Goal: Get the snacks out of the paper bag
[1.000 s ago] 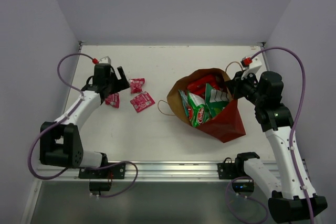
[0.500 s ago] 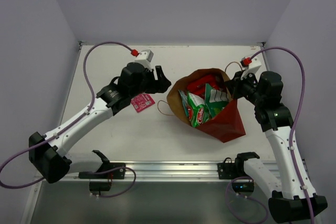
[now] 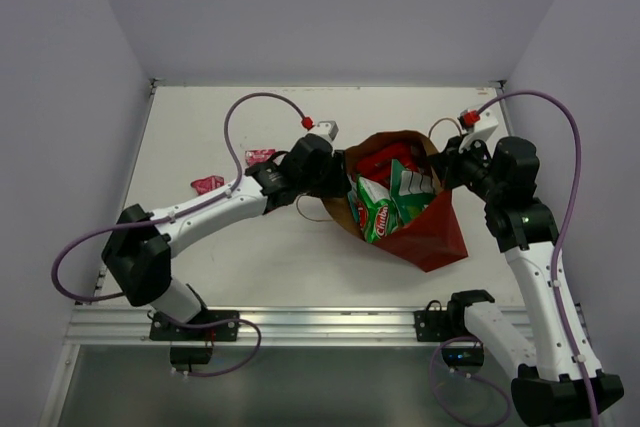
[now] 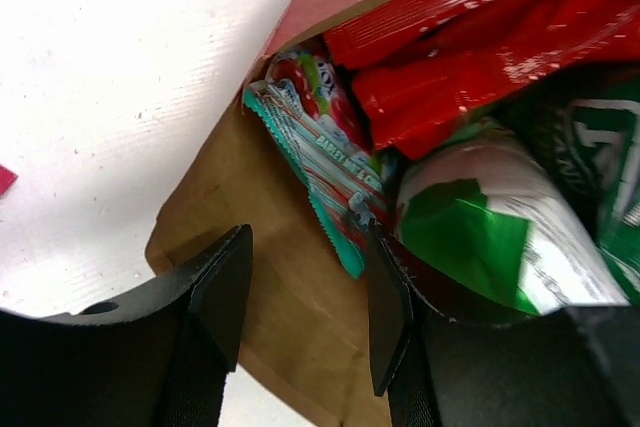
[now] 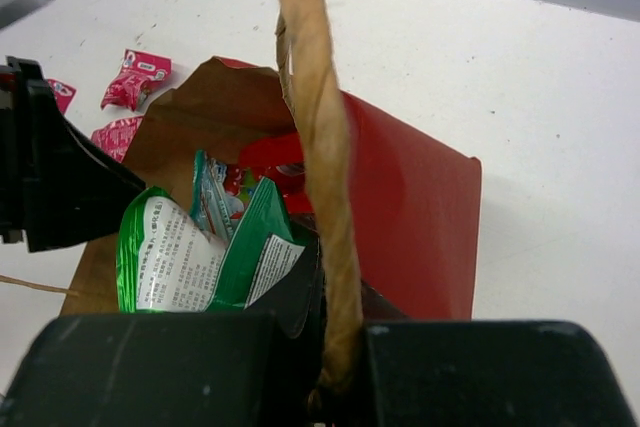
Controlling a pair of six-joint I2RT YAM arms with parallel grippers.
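The red paper bag [image 3: 436,233] lies tipped with its brown mouth facing left. Inside show two green chip bags [image 3: 377,211], red bags [image 3: 386,157] and a teal pouch [image 4: 322,162]. My left gripper [image 3: 336,175] is at the mouth, open. One of its fingers is over the brown paper lip, the other beside the teal pouch's corner, and only brown paper lies between them [image 4: 306,239]. My right gripper [image 5: 345,367] is shut on the bag's twisted paper handle [image 5: 318,137], at the mouth's right edge [image 3: 446,163]. Pink-red sachets [image 3: 260,156] [image 3: 208,184] lie on the table to the left.
The white table [image 3: 280,247] is walled at the back and both sides. A loose paper handle [image 3: 312,209] loops out below the bag's mouth. My left arm's purple cable [image 3: 255,107] arches above the table's middle. The sachets also show in the right wrist view [image 5: 135,77].
My left arm has swung right from the sachets to the bag's mouth, its jaws narrowing on the way. The right gripper and the bag have stayed put.
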